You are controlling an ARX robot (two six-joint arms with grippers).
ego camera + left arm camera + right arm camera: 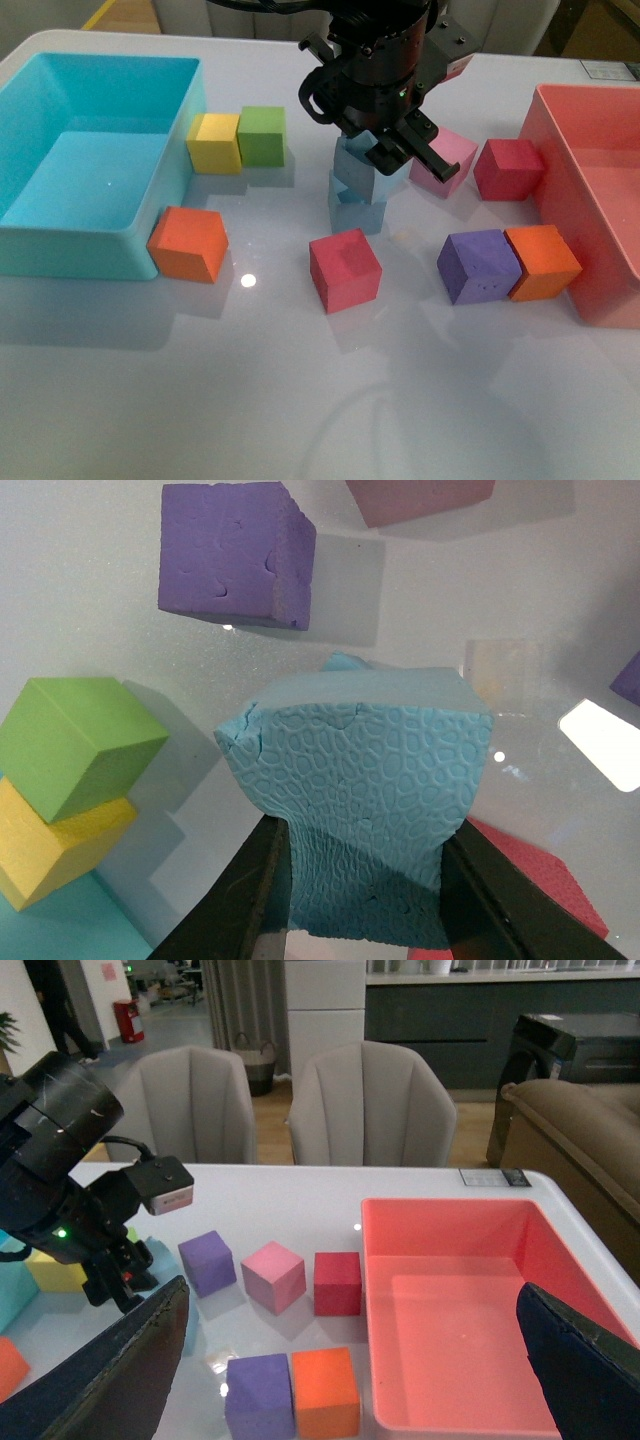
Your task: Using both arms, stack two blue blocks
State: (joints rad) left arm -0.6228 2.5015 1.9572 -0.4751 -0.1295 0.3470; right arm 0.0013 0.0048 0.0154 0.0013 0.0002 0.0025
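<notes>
In the front view my left gripper (372,150) is shut on a light blue block (352,157), held directly on top of the second blue block (360,198) on the white table. The upper one sits slightly skewed, and the two appear to touch. The left wrist view shows the held blue block (360,800) squeezed between the black fingers (262,885), with a sliver of the lower blue block (344,662) behind it. My right gripper (350,1365) is open and empty, high above the table's right side, and does not show in the front view.
A red cube (345,268) lies just in front of the stack. Pink (445,160), red (508,168), purple (478,265) and orange (542,262) cubes lie beside the pink bin (560,150). Yellow (214,142), green (262,135) and orange (188,243) cubes border the turquoise bin (185,120).
</notes>
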